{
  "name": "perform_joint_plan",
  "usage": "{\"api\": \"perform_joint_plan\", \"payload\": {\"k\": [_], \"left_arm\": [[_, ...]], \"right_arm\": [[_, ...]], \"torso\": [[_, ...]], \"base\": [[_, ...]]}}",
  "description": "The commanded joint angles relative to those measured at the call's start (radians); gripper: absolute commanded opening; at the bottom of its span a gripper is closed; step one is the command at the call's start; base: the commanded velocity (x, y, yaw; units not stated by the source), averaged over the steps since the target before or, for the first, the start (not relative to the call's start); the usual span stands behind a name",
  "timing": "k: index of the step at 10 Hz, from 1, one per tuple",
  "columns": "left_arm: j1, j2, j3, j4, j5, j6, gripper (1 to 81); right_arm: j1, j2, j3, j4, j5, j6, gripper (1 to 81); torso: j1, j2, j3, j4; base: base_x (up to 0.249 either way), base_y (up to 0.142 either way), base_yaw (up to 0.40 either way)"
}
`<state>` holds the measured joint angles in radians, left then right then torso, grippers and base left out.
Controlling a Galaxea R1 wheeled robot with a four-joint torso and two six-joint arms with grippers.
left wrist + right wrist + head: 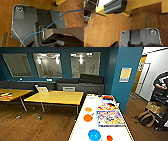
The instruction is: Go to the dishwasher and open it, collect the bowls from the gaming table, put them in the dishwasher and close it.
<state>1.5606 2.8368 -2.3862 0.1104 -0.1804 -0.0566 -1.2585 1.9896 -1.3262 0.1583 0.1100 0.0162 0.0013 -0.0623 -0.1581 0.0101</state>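
The gaming table [80,129] runs away from me in the head view, white-topped with a yellow edge. A many-coloured game board [110,118] lies on its right half. Left of the board sit an orange bowl [88,109] and a red-orange bowl [88,117]. Closer to me is a blue bowl [94,135], with a small red dish [109,138] beside it. The dishwasher is out of view. In the left wrist view a blue cable [50,25] crosses the arm's dark plate above wooden floor. A yellow table edge [127,13] shows over wooden floor in the right wrist view.
Two yellow tables [56,97] stand to the left on the wooden floor. A dark bench [80,85] lines the teal back wall. A teal pillar [125,77] rises right of the gaming table. Past it stand a person [161,84] and a brown backpack [146,118].
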Motion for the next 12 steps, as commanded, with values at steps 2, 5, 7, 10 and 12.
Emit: {"api": "perform_joint_plan", "payload": {"k": [2, 5, 7, 10, 12], "left_arm": [[-0.037, -0.006, 0.008, 0.002, 0.045, -0.002, 81.1], [-0.037, -0.003, 0.007, 0.002, 0.045, -0.002, 81.1], [-0.037, -0.003, 0.007, 0.002, 0.045, -0.002, 81.1], [-0.038, -0.005, 0.005, 0.000, 0.045, -0.002, 81.1], [-0.038, -0.005, 0.007, 0.000, 0.046, -0.003, 81.1]], "right_arm": [[0.257, -0.219, 0.185, 0.153, -0.050, 0.007, 81.1], [0.426, -0.257, 0.177, 0.237, -0.179, 0.013, 81.1], [0.556, -0.259, 0.162, 0.286, -0.263, 0.025, 81.1], [0.716, -0.231, 0.087, 0.290, -0.395, 0.099, 81.1], [0.799, -0.204, 0.033, 0.287, -0.461, 0.140, 81.1]], "torso": [[0.000, 0.000, -0.101, 0.000], [0.001, 0.001, -0.141, 0.000], [0.001, 0.001, -0.169, 0.000], [0.001, 0.002, -0.187, 0.000], [0.002, 0.003, -0.207, 0.000]], "base": [[0.000, 0.000, 0.000], [0.000, 0.000, 0.000], [0.000, 0.000, 0.000], [0.000, 0.000, 0.000], [0.000, 0.000, 0.000]]}}
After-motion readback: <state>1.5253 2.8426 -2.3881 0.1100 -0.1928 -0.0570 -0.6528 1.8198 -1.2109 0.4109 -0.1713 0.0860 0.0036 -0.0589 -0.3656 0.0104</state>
